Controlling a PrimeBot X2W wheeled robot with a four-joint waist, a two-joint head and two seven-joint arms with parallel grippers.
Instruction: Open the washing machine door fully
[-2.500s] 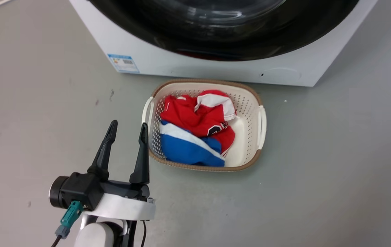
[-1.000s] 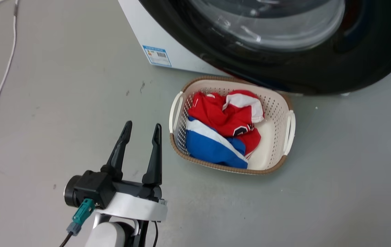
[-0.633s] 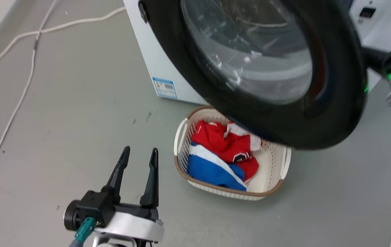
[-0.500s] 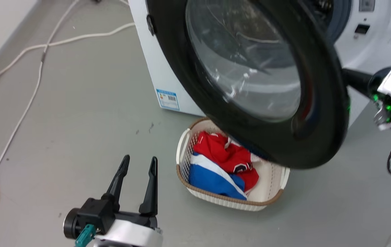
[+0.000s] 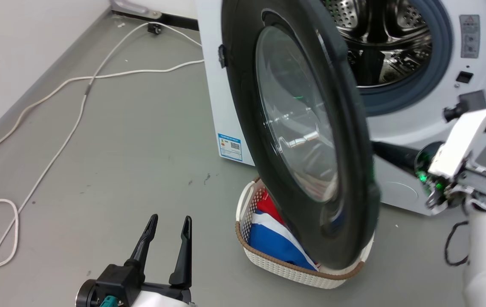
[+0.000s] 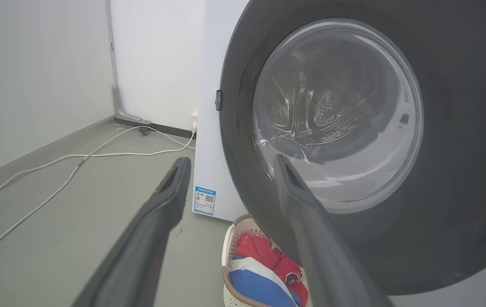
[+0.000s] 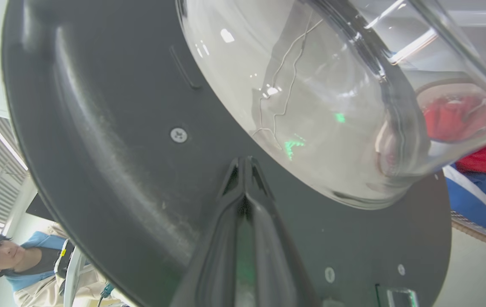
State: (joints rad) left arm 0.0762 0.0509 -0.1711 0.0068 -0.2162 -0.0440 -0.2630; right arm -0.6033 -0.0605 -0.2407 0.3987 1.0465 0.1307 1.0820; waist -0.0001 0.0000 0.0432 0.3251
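status from my remote station. the washing machine door point(image 5: 298, 128) stands swung out from the washing machine point(image 5: 413, 123), hinged at the machine's left front edge. in the head view it is seen at a slant, and its lower rim hangs over the laundry basket point(image 5: 294, 273). the steel drum point(image 5: 383, 42) and grey gasket point(image 5: 437, 64) are exposed behind it.

right end effector point(image 7: 245, 164): clenched, both fingers pressed together with nothing between them. in the right wrist view the tips lie against the black inner rim of the door, just below the glass bowl point(image 7: 311, 98). in the head view the dark fingers reach in behind the door's free edge.

left end effector point(image 5: 171, 218): released, fingers spread and empty, well above the floor point(image 5: 132, 170), well apart from the door and to the left of the basket. in the left wrist view it points toward the door's outer face.

the basket sits on the floor in front of the machine and holds red and blue clothes point(image 5: 277, 243). a blue label point(image 5: 230, 147) is low on the machine's front. a white cable point(image 5: 76, 85) runs across the floor. a person point(image 7: 17, 260) appears at the lower left of the right wrist view.
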